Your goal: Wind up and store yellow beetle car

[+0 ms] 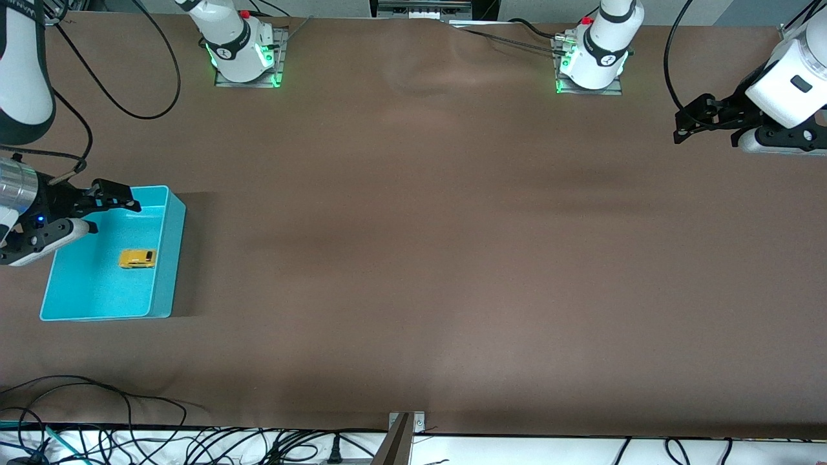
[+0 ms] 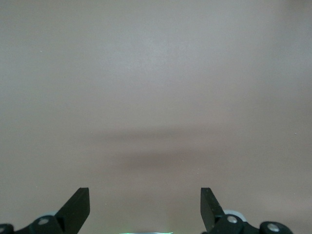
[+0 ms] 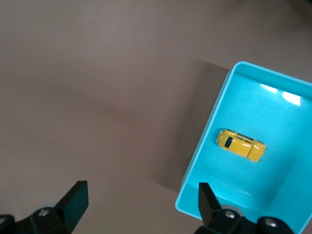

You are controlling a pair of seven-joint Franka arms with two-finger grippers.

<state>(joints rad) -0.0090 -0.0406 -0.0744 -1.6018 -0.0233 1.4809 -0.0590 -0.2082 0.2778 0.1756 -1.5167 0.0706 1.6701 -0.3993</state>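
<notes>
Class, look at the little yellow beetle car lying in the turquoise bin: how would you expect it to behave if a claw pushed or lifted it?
The yellow beetle car is tiny beside the turquoise bin, so probably light. Its rounded body looks rigid and smooth, so it might slip from a pinch. If it sits on its wheels, which I cannot confirm, a nudge would likely roll it along the bin's flat floor.

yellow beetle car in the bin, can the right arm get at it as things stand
Probably yes. The yellow beetle car lies alone in the open-topped turquoise bin, and the right gripper hovers over the bin, fingers open and empty.
</notes>
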